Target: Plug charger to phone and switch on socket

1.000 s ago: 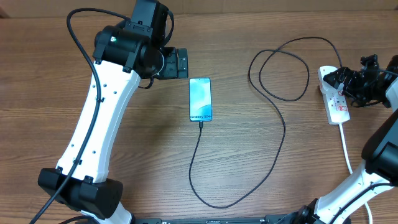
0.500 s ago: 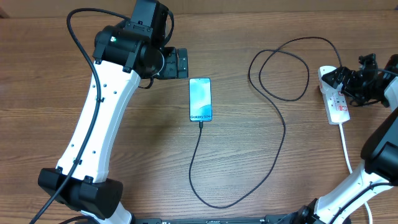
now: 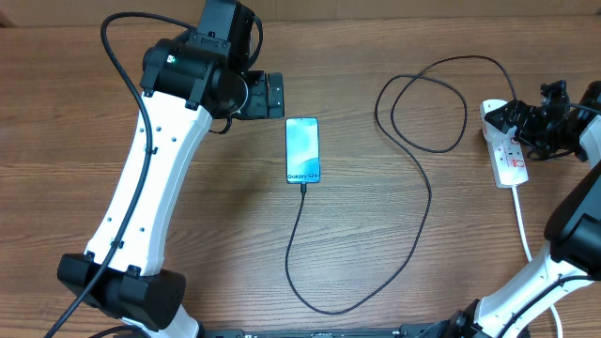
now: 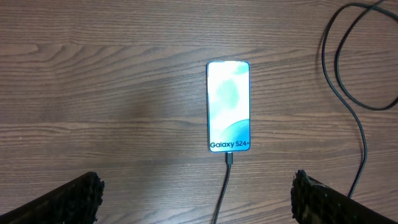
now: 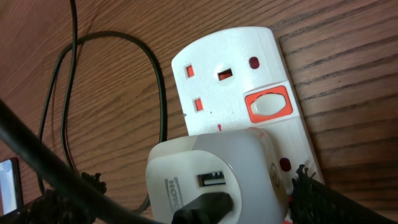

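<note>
The counter [image 3: 225, 235] is carrying everything. The socket [image 3: 510, 155] is lying at its right edge, half hidden overhead by the right fingers [image 5: 311, 199]. These are standing spread wide and gripping nothing. Only the right wrist view is showing a white adapter [image 5: 211, 162] holding the charger [image 3: 427, 188], cut off below. The phone [image 3: 302, 150] is lying mid-counter, lit, with the charger's tip in its near end. Only the tips of the left fingers [image 4: 68, 199] are showing, wide apart and empty.

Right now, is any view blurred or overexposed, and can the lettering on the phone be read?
Overhead: even light, sharp; the phone lettering is tiny but legible. Left wrist: sharp; the screen's upper part is washed out, the lettering clear. Right wrist: the socket is sharp, the white adapter close to the lens is soft and bright.
</note>
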Motion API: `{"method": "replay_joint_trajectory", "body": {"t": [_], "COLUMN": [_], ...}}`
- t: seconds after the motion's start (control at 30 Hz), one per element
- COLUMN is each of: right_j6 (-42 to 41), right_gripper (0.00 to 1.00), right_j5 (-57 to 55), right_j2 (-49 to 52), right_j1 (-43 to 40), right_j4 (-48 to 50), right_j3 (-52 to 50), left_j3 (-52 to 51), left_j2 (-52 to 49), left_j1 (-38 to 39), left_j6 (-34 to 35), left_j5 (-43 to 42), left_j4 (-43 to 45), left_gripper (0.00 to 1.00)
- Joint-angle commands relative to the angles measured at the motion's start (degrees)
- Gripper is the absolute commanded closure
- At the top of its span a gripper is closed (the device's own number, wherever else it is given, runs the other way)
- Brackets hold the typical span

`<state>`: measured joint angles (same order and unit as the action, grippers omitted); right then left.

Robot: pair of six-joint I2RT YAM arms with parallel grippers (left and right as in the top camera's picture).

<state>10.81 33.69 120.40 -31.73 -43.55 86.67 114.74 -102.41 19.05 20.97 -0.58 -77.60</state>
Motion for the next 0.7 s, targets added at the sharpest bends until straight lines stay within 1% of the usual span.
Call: {"method": "replay_joint_trajectory", "body": {"t": [0.0,0.4,0.57,0.67], "right_j6": [-0.6,-0.6,-2.1,-2.1], "right_gripper": [0.0,0.0,0.0,0.0], "right_j5": [1.9,1.7,-2.0,-2.0], "right_j2": [0.0,0.0,0.0,0.0], "right_j1": [1.4,1.4,1.4,1.4], "right_j4": [-2.3,-3.1,-3.3,-3.3], "right_j3": [-0.9,-0.9,-0.9,-0.9], "left_j3": [-0.2,-0.2,-0.2,-0.2], "left_j2": [-0.3,-0.3,-0.3,-0.3], "left_j1": [-0.3,-0.3,-0.3,-0.3], "left_j6": [-0.6,-0.6,-0.7,-0.6], "left_j5": [0.8,0.8,0.8,0.8], "left_j4": [0.1,0.1,0.1,0.1], "left_gripper": [0.0,0.0,0.0,0.0]}}
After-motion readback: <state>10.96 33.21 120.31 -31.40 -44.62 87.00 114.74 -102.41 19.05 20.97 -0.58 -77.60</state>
